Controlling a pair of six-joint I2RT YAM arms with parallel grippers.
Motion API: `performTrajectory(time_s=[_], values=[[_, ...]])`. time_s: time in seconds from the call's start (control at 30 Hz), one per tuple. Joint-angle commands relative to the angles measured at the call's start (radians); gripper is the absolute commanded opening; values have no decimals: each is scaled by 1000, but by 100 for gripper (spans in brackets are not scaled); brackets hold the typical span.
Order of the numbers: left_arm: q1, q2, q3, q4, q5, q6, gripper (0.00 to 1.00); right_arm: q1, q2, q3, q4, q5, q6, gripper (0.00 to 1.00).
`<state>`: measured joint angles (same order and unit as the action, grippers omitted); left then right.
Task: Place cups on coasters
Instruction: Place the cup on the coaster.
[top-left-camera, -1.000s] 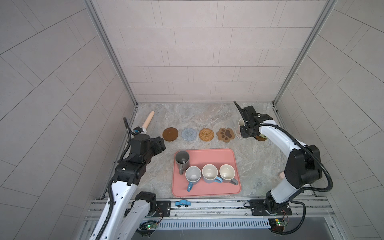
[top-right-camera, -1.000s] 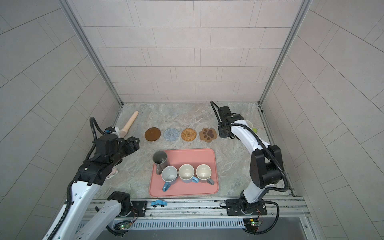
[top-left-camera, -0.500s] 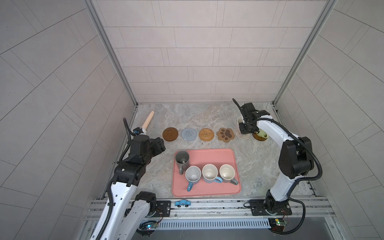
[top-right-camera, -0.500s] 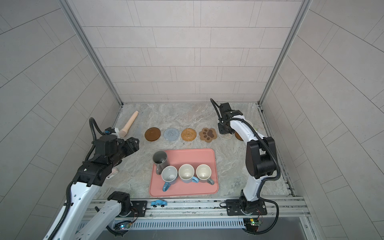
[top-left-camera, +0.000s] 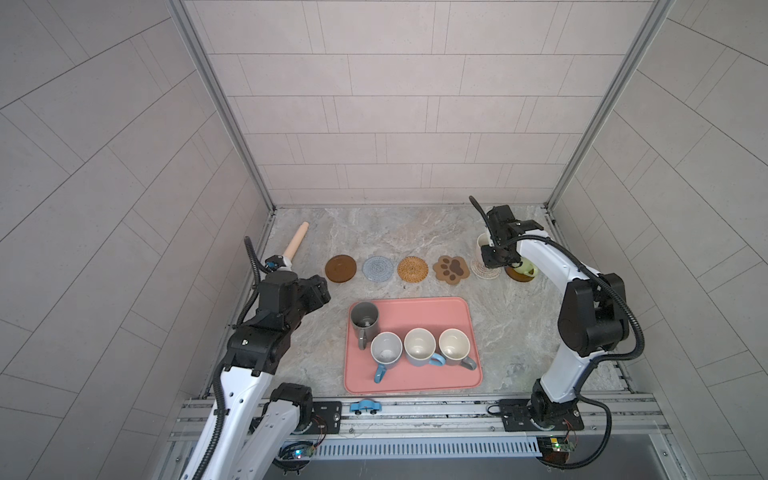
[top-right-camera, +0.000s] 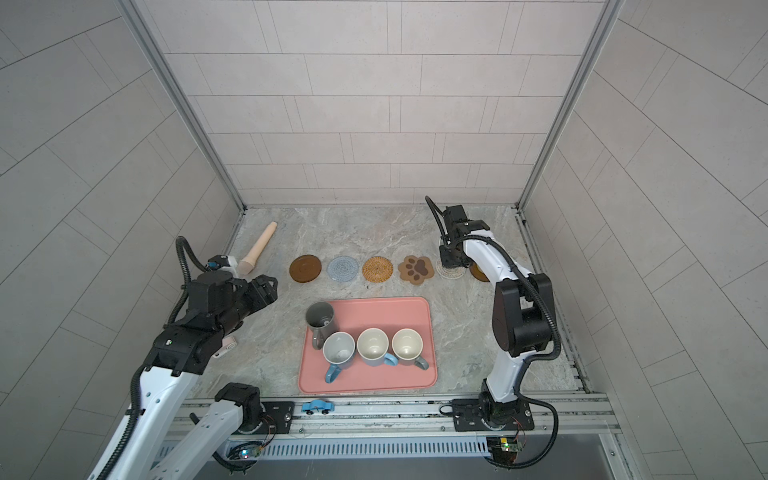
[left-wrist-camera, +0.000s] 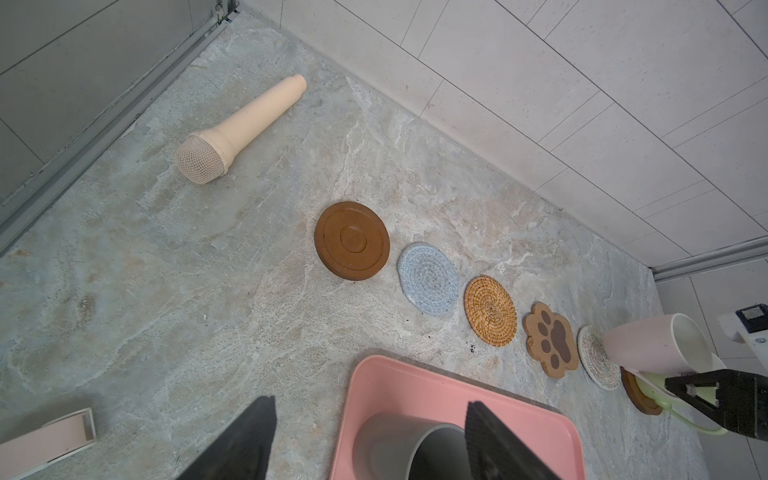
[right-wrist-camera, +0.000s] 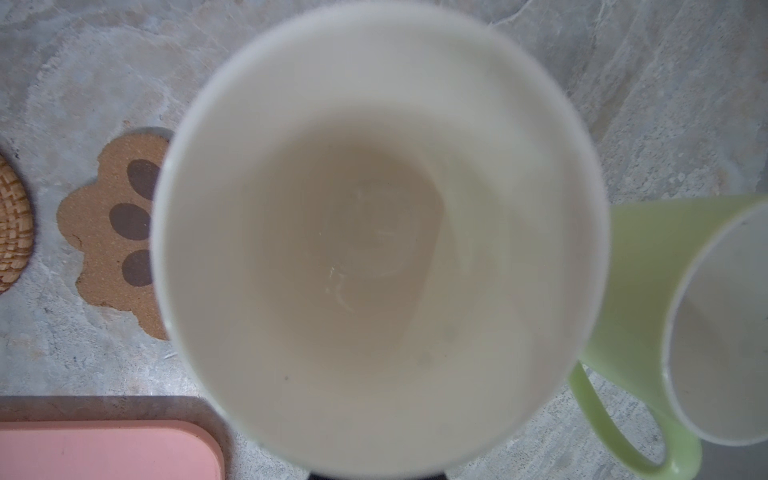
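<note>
Near the table's far right corner the right gripper (top-left-camera: 496, 257) is clamped on the tilted pink mug (left-wrist-camera: 652, 345) over the cream woven coaster (left-wrist-camera: 596, 359), just beside the green mug (right-wrist-camera: 648, 270) on a brown wooden disc (left-wrist-camera: 638, 397), while the left gripper (left-wrist-camera: 370, 402) hangs open near the left edge.

Black left gripper (top-left-camera: 321, 292) hangs open by the stone table's (top-left-camera: 415, 232) left edge; black right gripper (top-left-camera: 497, 261) squeezes tight near its back right corner.

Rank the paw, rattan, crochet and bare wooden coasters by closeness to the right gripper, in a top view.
From the right gripper:
1. paw coaster, just alongside
2. rattan coaster, mid-row
3. crochet coaster, farther along
4. bare wooden coaster, row's end
</note>
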<state>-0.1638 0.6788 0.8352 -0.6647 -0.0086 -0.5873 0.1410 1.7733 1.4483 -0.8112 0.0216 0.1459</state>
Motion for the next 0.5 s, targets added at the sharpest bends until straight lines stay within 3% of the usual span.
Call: performTrajectory(time_s=[0.0,0.47], values=[[4,-13,-3,-18,-20,-9,79,-7,0,-2,29,4,-9,4],[5,-14,-3,-17,-22,-9,79,-13,23,-9,30,-4,-22,4]])
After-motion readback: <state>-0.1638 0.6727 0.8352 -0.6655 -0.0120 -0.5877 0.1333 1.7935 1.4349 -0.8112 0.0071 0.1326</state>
